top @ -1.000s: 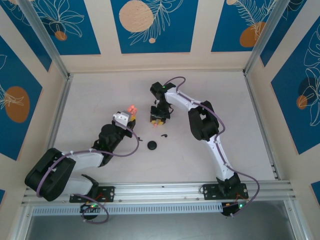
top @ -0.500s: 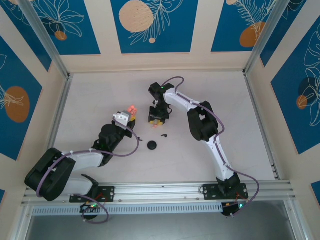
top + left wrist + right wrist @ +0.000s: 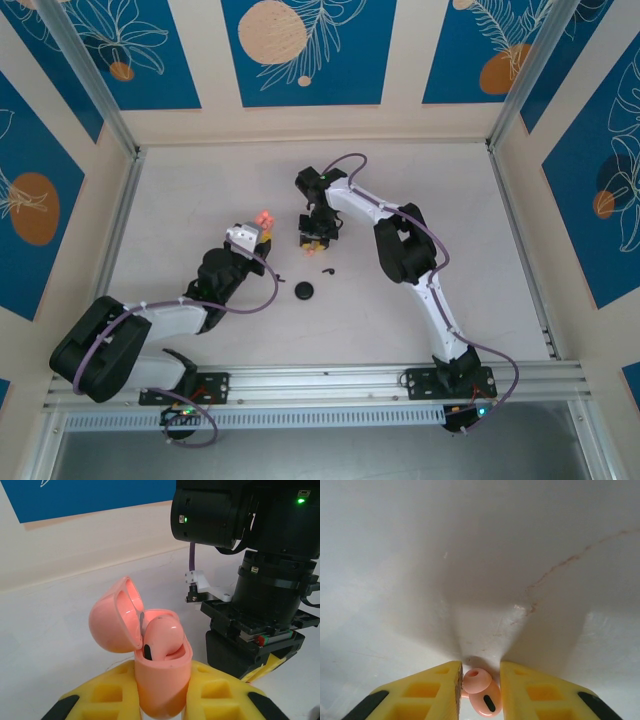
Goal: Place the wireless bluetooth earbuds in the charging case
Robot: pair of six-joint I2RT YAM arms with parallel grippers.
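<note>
The left gripper (image 3: 162,702) is clenched on the pink charging case (image 3: 162,682), whose lid stands open with one pink earbud (image 3: 164,636) seated inside. Just to the right of the case, the right gripper (image 3: 480,680) points down at the table (image 3: 470,555), its yellow fingers (image 3: 420,695) pinching a second pink earbud (image 3: 484,696). A black earbud (image 3: 327,270) lies on the table, nearer the arm bases than the case.

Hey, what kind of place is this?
Probably a robot test cell in a lab: a white table fenced by aluminium framing, printed blue leaf panels as walls, left arm and right arm bolted to a rail at its near edge.
</note>
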